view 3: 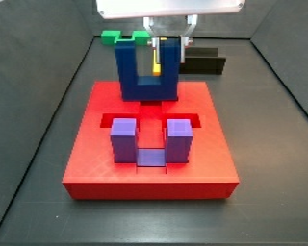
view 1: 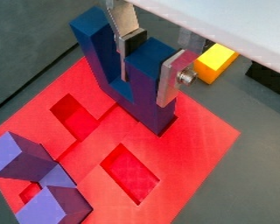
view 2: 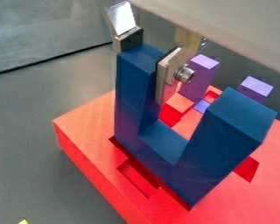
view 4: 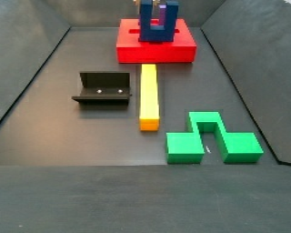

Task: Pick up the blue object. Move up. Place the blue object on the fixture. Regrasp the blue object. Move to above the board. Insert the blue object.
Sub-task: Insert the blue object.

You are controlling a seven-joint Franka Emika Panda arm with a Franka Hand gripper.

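Item 1, nearest the wrist cameras: blue object [view 2: 184, 140], a dark blue U-shaped block. It stands prongs-up with its base low on the board [view 3: 150, 178], apparently at or entering a cut-out; how deep it is seated cannot be told. Upright orientation suits a straight downward insertion.

Item 2: end effector [view 1: 150, 59], directly above the blue object and clamped on one prong. In both wrist views a silver finger plate lies flat against that prong's side; the other prong stands free beside it. Gripping one prong alone keeps the base clear to go into the slot. In a side view the end effector [view 3: 161, 48] reaches down between and around the prongs at the far half of the board.

Item 3: board, a red slab with open rectangular cut-outs visible next to the blue base in a wrist view.

Item 4: lilac U-shaped block [view 3: 150, 141], prongs up, already sitting in the board's near half, apart from the blue object.

Item 5: fixture [view 4: 105, 89], black, empty, on the tabletop [view 4: 63, 136], well apart from the board.

Item 6: yellow bar [view 4: 148, 94], lying just beside the fixture.

Item 7: green block [view 4: 213, 138], on the tabletop, untouched.

Judged stage: insertion.
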